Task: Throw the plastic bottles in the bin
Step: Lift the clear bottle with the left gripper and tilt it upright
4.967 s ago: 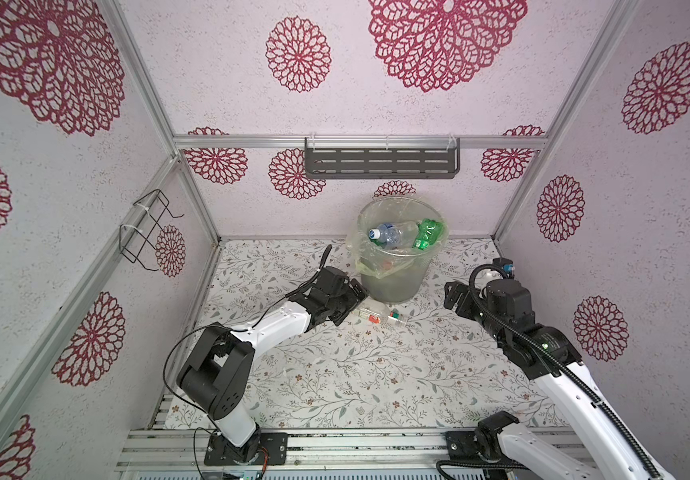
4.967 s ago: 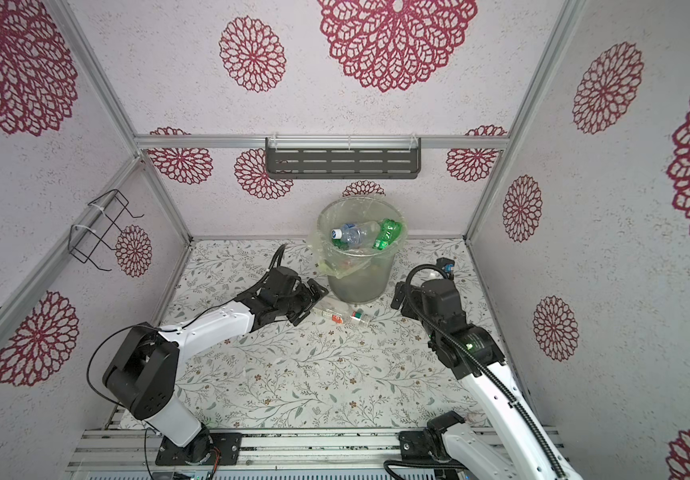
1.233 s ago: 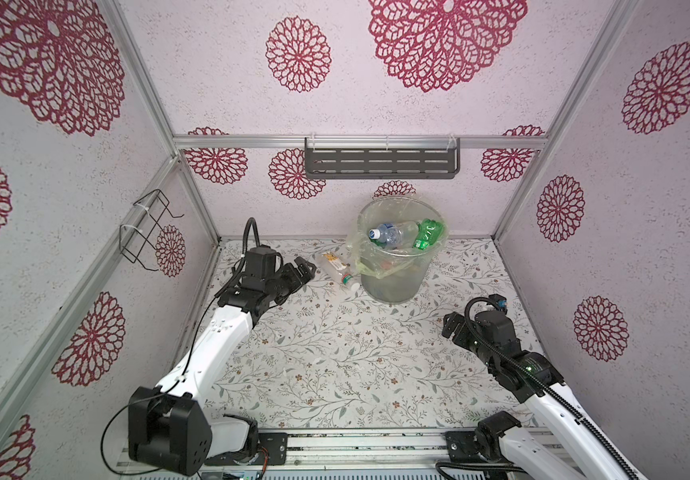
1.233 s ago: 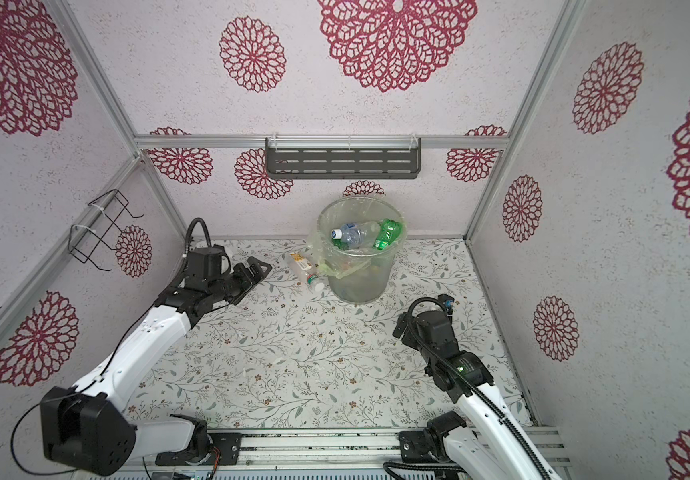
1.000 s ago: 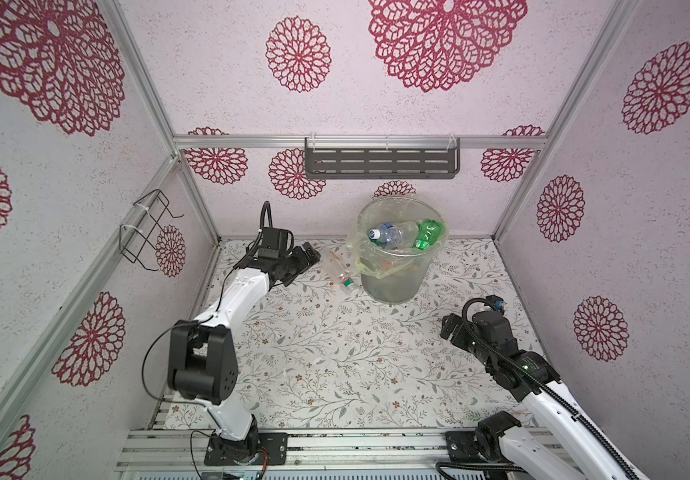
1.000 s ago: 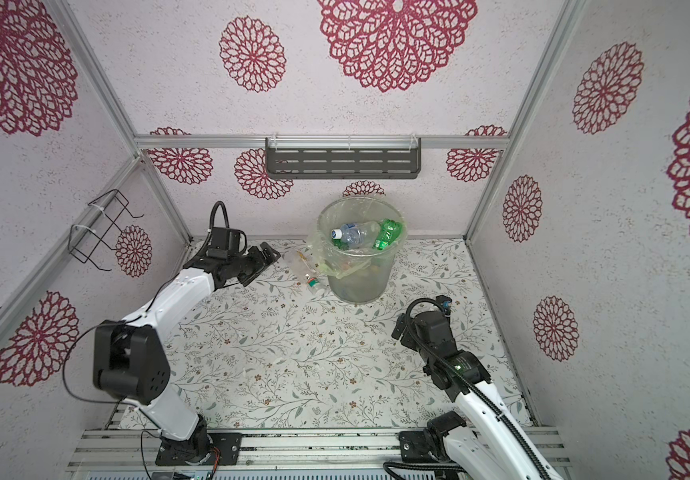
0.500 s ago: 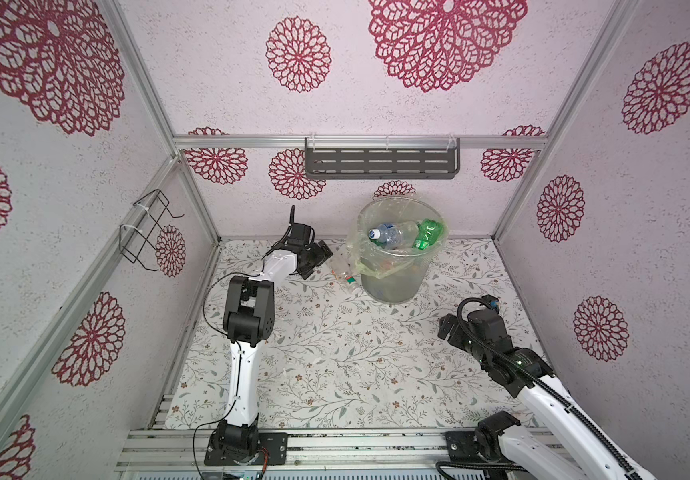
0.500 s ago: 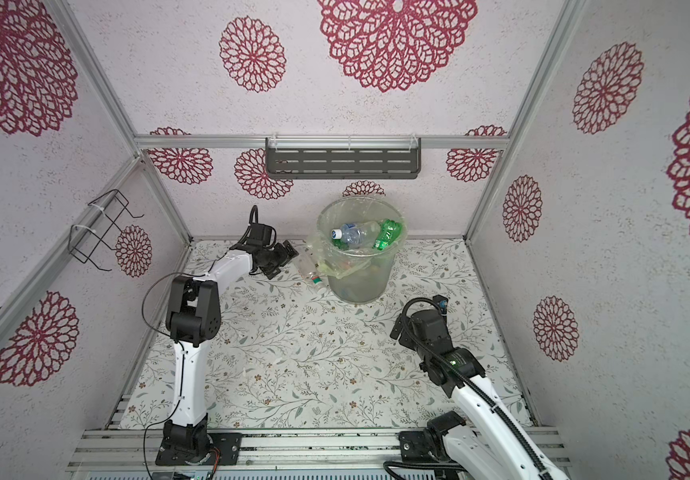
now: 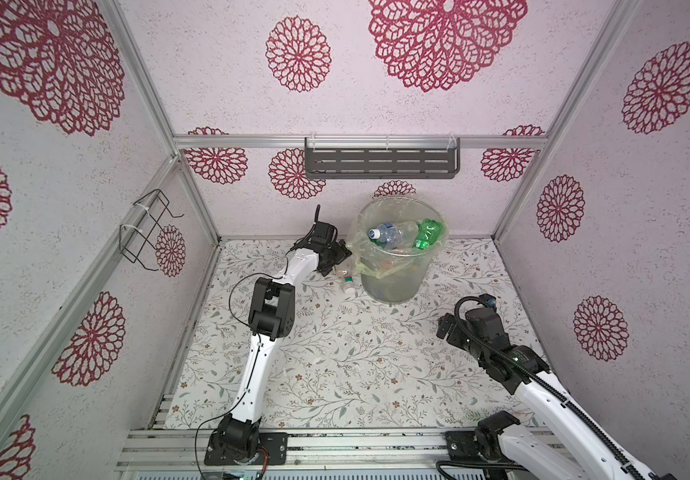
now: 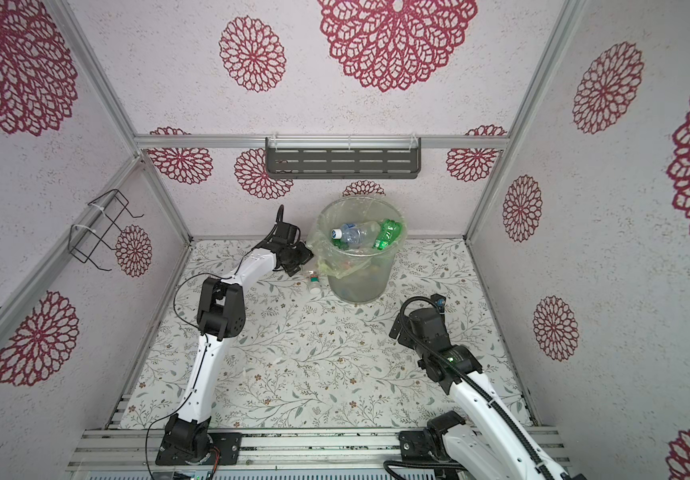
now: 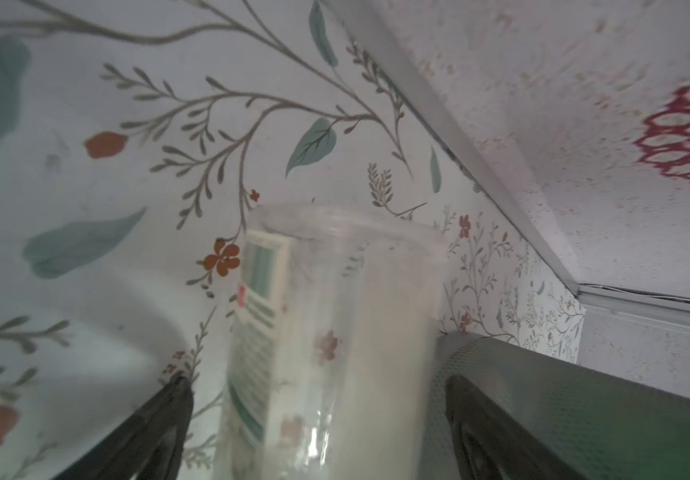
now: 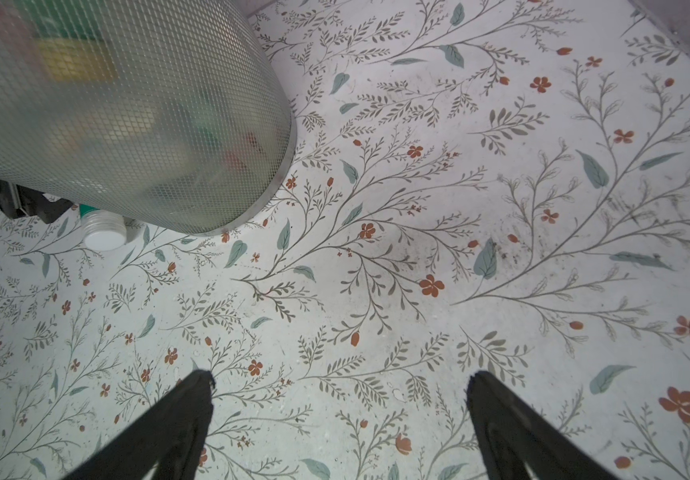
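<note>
**Stray bottle sitting next to the bin, not in it**

One plastic bottle [image 9: 347, 282] looked to be lying on the surface [image 9: 335, 357] right at the foot of the bin [image 9: 393, 286], outside the mesh, on its left in both top views. The left pincer [image 11: 316, 376] was right on it, jaws spread wide with the bottle between them but not clamped. The wrist view showed a clear gap on one side. The right pincer [image 12: 339, 378] was spread just as wide, empty, over bare surface in front of the bin.

The bottle's long axis ran roughly front to back, alongside the bin wall. Its white ribbed end [image 12: 104, 232] pointed toward the front and the other end toward the left pincer. Cap or base? Couldn't tell. The fingers ran along its length, not across it.

What I'd worry about:
- That's a round, slick body pinched near one end, so it could swivel or squirt out.
- The loose bag [image 9: 360, 253] hung over the rim just beside the pincer, and closing there might snag it or nudge the bin.
- The left arm was stretched far out and the rim is tall.
- The other bottles [image 9: 389, 232] were already heaped near the top — a sloppy drop might bounce back out.
</note>
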